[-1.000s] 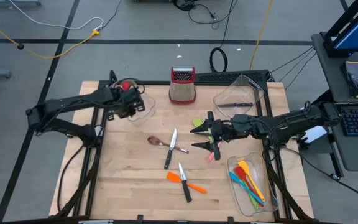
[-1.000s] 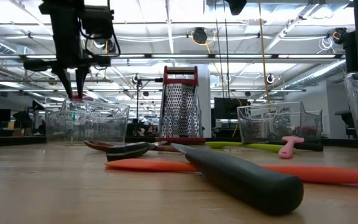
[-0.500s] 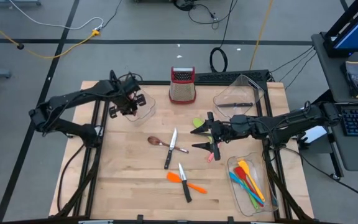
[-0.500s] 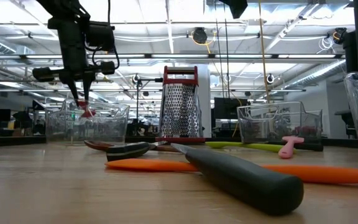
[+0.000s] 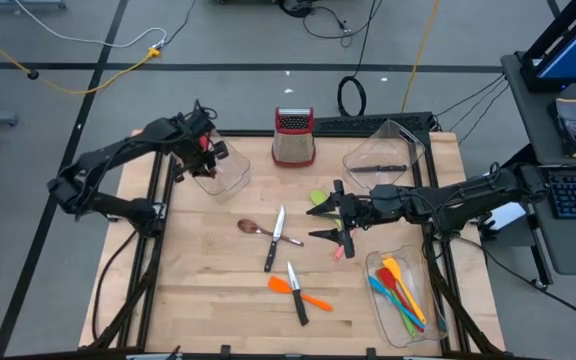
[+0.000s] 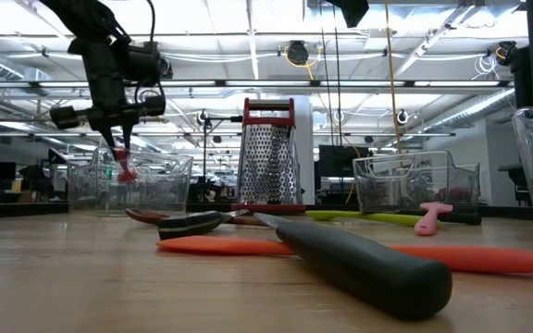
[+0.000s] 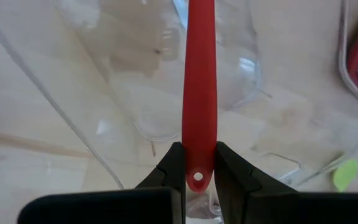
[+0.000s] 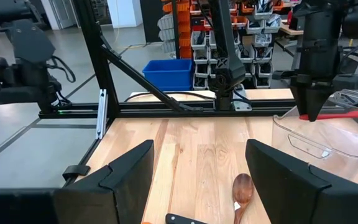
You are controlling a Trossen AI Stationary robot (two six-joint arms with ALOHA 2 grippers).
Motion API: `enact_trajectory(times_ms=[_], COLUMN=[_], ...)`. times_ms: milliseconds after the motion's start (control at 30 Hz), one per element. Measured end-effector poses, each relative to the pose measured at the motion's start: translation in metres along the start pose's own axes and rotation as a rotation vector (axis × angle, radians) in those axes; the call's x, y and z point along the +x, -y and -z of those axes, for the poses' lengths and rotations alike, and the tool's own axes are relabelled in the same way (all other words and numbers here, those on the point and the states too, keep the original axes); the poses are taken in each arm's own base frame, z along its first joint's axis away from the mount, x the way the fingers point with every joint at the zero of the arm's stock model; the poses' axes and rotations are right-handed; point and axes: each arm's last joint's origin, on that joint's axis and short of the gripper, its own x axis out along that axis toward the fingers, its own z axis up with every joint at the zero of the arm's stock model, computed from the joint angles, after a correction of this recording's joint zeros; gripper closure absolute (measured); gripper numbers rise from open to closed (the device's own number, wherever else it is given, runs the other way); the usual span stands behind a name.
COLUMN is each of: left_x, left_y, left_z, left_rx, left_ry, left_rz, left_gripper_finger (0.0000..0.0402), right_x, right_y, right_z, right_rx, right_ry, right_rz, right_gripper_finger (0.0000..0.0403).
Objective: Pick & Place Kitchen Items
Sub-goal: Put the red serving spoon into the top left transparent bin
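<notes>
My left gripper (image 5: 206, 152) is at the far left, over a clear bin (image 5: 230, 176), shut on a red utensil (image 7: 199, 93). The low view shows it (image 6: 118, 148) above the bin's rim with the red utensil (image 6: 125, 171) below its fingers. My right gripper (image 5: 316, 222) hangs level and open over the table's middle right and holds nothing. On the wood lie a brown spoon (image 5: 251, 227), two black-handled knives (image 5: 275, 238) (image 5: 297, 296), an orange spatula (image 5: 308, 297), a green utensil (image 5: 318, 197) and a pink one (image 5: 343, 250). My left gripper pinches the red utensil's handle end (image 7: 197, 169), the one with the small hole, between its two fingers (image 7: 171, 169). The fingers point steeply down from above. The rest of the utensil (image 8: 353, 114) sticks out from them toward the table's far side, partly below the bin's rim.
A steel grater with a red top (image 5: 294, 137) stands at the far middle. A clear bin (image 5: 388, 155) at the far right holds a knife. Another bin (image 5: 415, 312) at the near right holds several coloured utensils. A dark frame runs along the table's sides.
My left gripper has swung toward the table's far edge and rolled at the wrist. It has carried the red utensil along over the far-left bin and stayed shut on it.
</notes>
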Motion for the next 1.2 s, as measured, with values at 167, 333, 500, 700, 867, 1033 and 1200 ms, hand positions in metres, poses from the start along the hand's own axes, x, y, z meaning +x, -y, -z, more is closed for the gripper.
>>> enact_trajectory(times_ms=[167, 333, 500, 700, 867, 1033, 1200], left_x=[0.008, 0.023, 0.039, 0.046, 0.046, 0.045, 0.045], left_y=[0.001, 0.004, 0.010, 0.011, 0.010, 0.009, 0.009], left_z=[-0.006, -0.011, -0.017, -0.019, -0.018, -0.018, -0.019], left_rx=[0.010, 0.038, 0.062, 0.082, 0.094, 0.098, 0.104], left_ry=[-0.025, -0.063, -0.099, -0.123, -0.140, -0.139, -0.118], left_rz=[-0.026, -0.073, -0.066, -0.076, -0.077, -0.088, -0.099], left_gripper_finger=[0.0359, 0.0359, 0.0359, 0.0353, 0.0336, 0.0343, 0.0325], right_x=[0.000, 0.000, 0.000, 0.000, 0.000, 0.000, 0.000], right_y=[0.000, 0.000, 0.000, 0.000, 0.000, 0.000, 0.000], right_z=[0.000, 0.001, 0.002, 0.003, 0.003, 0.003, 0.003], right_rx=[0.000, 0.000, 0.002, 0.007, 0.007, 0.007, 0.008], right_ry=[0.000, -0.007, -0.024, -0.029, -0.029, -0.028, -0.028], right_rz=[0.002, 0.003, 0.005, 0.006, 0.006, 0.006, 0.006], right_gripper_finger=[0.0154, 0.0155, 0.0154, 0.0154, 0.0155, 0.0155, 0.0156])
